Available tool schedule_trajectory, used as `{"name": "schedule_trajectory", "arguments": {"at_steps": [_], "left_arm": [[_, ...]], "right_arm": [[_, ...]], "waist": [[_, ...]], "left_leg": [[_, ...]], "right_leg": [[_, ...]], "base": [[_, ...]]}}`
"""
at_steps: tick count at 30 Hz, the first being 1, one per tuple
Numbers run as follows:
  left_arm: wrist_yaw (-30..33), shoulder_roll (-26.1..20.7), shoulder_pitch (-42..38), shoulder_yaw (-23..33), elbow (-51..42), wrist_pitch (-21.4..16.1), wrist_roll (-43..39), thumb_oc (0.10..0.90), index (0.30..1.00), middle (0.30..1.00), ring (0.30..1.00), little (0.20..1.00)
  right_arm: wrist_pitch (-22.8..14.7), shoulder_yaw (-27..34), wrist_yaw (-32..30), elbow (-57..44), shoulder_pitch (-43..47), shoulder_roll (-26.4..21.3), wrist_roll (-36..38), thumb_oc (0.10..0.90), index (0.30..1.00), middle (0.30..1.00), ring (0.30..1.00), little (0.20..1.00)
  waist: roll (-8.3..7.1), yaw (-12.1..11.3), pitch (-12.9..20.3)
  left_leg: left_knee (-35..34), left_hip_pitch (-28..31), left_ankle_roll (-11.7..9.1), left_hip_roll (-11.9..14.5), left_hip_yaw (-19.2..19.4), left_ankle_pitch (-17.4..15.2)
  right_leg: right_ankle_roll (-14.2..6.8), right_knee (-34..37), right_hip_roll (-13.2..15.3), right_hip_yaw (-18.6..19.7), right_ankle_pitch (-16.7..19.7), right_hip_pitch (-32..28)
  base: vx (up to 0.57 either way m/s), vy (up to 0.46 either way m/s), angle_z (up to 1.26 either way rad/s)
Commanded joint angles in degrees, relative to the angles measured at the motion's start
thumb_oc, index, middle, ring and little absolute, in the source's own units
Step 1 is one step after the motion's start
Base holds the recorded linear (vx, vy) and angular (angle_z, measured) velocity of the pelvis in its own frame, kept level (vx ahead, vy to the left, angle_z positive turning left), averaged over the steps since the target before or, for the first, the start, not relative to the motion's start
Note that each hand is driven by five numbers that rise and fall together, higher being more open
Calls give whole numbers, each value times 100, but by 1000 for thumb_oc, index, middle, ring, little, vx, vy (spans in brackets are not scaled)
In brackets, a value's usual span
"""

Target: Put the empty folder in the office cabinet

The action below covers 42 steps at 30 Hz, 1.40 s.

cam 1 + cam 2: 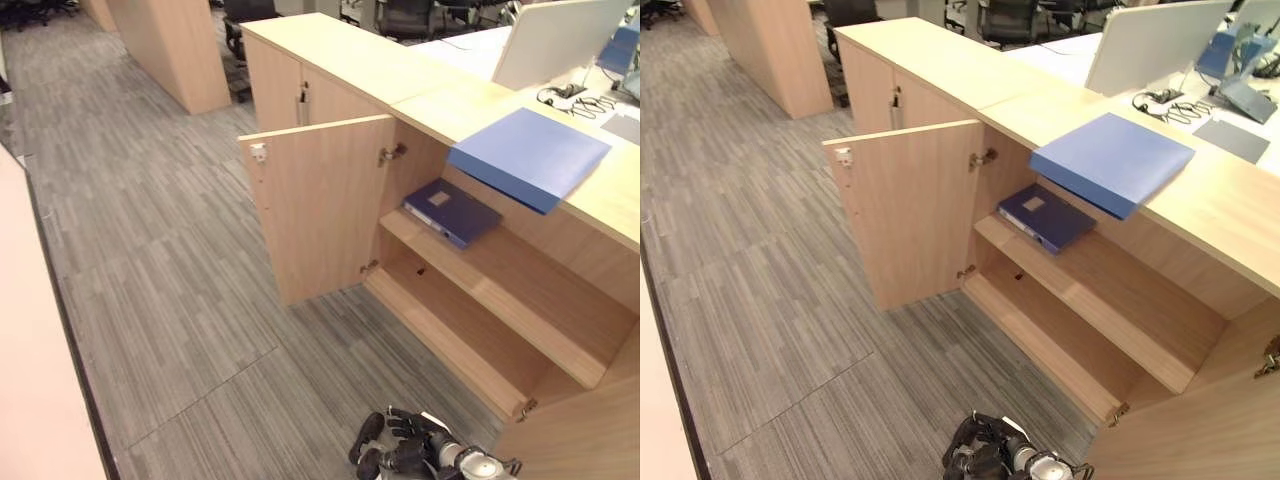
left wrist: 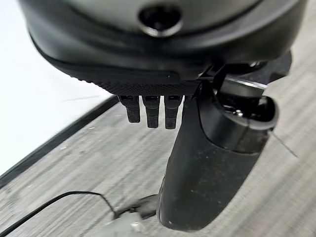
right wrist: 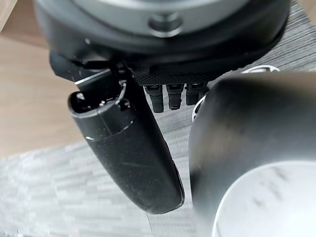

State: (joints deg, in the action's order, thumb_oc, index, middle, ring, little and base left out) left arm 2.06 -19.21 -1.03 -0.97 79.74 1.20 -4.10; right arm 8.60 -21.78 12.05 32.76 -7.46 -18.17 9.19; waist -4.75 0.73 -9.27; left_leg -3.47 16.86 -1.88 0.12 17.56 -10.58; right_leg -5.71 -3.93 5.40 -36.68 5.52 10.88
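The light blue folder [image 1: 530, 157] lies on the surface [image 1: 360, 60] above the open office cabinet [image 1: 500, 300], one corner over the edge, so it is easy to take. It is far ahead of the right hand [image 1: 400, 445], which hangs low with open fingers, empty. The left hand [image 2: 207, 163] is relaxed and also empty. A dark binder [image 1: 452, 211] lies on the upper shelf [image 1: 540, 290].

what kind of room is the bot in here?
Most likely an open-plan office: low wooden cabinet with its door open and a dark blue binder on the shelf, a blue folder on top, grey carpet tiles, office chairs behind.
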Motion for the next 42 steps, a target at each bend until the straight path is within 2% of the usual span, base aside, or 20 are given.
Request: {"name": "schedule_trajectory", "arguments": {"at_steps": [1,6,7,9,11,12,13,15,17,18,21,22,25,26,27,30,32,38,40,42], "left_arm": [[187,20,-230,-195,88,-161,-42,800,900,900,900,900],[204,247,-467,-724,81,-226,-39,800,900,900,900,900],[156,474,-588,-1045,-75,-270,-25,800,900,900,900,900],[125,468,-634,-1118,-127,-265,-74,800,900,900,900,900],[55,497,-726,-1203,-151,-254,-64,800,900,900,900,900],[28,482,-792,-1167,-102,-216,-222,800,900,900,900,900],[27,480,-794,-1168,-102,-216,-225,800,900,900,900,900],[8,493,-856,-1081,-339,-277,-674,800,900,900,900,900],[14,503,-845,-1120,-388,-304,-697,800,900,900,900,900],[6,510,-810,-1156,-427,-330,-743,800,900,900,900,900],[-12,563,-748,-1178,-508,-368,-856,800,900,900,900,900],[-29,608,-732,-1188,-434,-370,-916,800,900,900,900,900],[-35,662,-672,-1098,-350,-389,-1172,800,900,900,900,900],[-35,662,-672,-1098,-350,-389,-1172,800,900,900,900,900],[-28,706,-654,-1068,-286,-416,-1278,800,900,900,900,900],[-65,786,-645,-992,-202,-446,-1484,800,900,900,900,900],[-63,810,-631,-978,-149,-455,-1486,800,900,900,900,900],[-123,706,-589,-462,-714,-495,-2877,800,900,900,900,900],[-152,591,-590,-413,-1180,-510,-3232,800,900,900,900,900],[-62,226,-423,-565,-2864,-646,-3224,800,900,900,900,900]], "right_arm": [[-444,17,-246,1373,380,180,43,800,900,900,900,900],[-600,213,-594,3249,1021,506,336,800,900,900,900,900],[-578,318,-581,3729,1165,664,442,800,900,900,900,900],[-599,365,-618,3734,1150,628,480,800,900,900,900,900],[-640,347,-663,3717,1200,612,474,800,900,900,900,900],[-638,311,-640,3794,1216,611,503,800,900,900,900,900],[-639,311,-640,3796,1218,613,504,800,900,900,900,900],[-627,211,-651,3819,1244,533,488,800,900,900,900,900],[-608,171,-638,3828,1204,502,467,800,900,900,900,900],[-602,144,-626,3845,1171,481,441,800,900,900,900,900],[-599,111,-581,3952,1150,437,422,800,900,900,900,900],[-613,130,-565,4050,1136,396,393,800,900,900,900,900],[-629,132,-536,4137,1095,346,335,800,900,900,900,900],[-629,132,-536,4137,1095,346,335,800,900,900,900,900],[-642,104,-523,4162,1092,332,305,800,900,900,900,900],[-660,82,-523,4265,1059,303,201,800,900,900,900,900],[-674,112,-533,4330,1045,325,194,800,900,900,900,900],[-648,235,-513,4334,1008,384,327,800,900,900,900,900],[-616,211,-482,4295,1007,392,262,800,900,900,900,900],[-630,204,-492,4146,984,385,204,800,900,900,900,900]], "waist": [[-59,54,137],[178,177,317],[317,244,457],[351,303,480],[364,355,501],[290,377,552],[291,372,547],[188,218,501],[134,150,468],[82,70,453],[-1,-128,340],[-30,-221,265],[58,-337,168],[58,-337,168],[135,-391,111],[254,-464,60],[257,-463,95],[317,-444,379],[339,-422,459],[354,-444,522]], "left_leg": [[-153,-82,277,-313,80,-18],[-153,130,113,13,225,-59],[-109,252,-29,246,297,224],[87,249,-130,394,356,374],[711,153,-329,694,508,709],[1529,13,-529,1043,671,1274],[1563,4,-548,1063,669,1266],[2873,-365,-442,1316,398,1802],[3225,-619,-338,1262,220,1748],[3490,-959,-193,1129,-23,1513],[3352,-1528,37,991,-421,1107],[2862,-1897,93,920,-631,825],[1822,-2158,-5,533,-1315,1075],[1822,-2158,-5,533,-1315,1075],[1443,-2271,-109,380,-1879,1164],[910,-2321,-166,276,-2438,1376],[826,-2233,-184,295,-2413,1427],[-74,-1567,-81,190,-2336,1522],[-153,-1483,-59,137,-2298,1485],[-153,-1473,-25,57,-2268,1426]], "right_leg": [[-278,572,198,368,645,-163],[-89,110,93,354,197,-83],[-39,-38,21,322,66,-102],[12,-64,-44,357,-9,-123],[137,12,-208,437,-145,-279],[292,165,-420,498,-275,-568],[304,179,-439,500,-278,-577],[607,374,-694,771,-553,-1019],[647,416,-696,912,-616,-1127],[657,421,-665,1081,-636,-1204],[640,357,-548,1502,-756,-1421],[574,264,-412,1679,-853,-1528],[627,-13,-271,1921,-972,-1528],[627,-13,-271,1921,-972,-1529],[636,-120,-267,2121,-1050,-1537],[605,-170,-317,2363,-1059,-1543],[578,-123,-303,2362,-1040,-1599],[419,198,-242,2422,-821,-1729],[355,295,-219,2425,-737,-1722],[274,428,-178,2392,-615,-1740]], "base": [[326,-86,-32],[337,-122,-26],[294,-129,-8],[314,-184,6],[390,-322,-9],[319,-303,-43],[342,-338,-56],[296,-257,-70],[174,-119,-84],[156,-52,-114],[165,32,-95],[204,116,-96],[86,141,-66],[128,134,-49],[100,123,-28],[92,129,-54],[93,136,-41],[86,132,-16],[12,135,2],[-24,108,5]]}}
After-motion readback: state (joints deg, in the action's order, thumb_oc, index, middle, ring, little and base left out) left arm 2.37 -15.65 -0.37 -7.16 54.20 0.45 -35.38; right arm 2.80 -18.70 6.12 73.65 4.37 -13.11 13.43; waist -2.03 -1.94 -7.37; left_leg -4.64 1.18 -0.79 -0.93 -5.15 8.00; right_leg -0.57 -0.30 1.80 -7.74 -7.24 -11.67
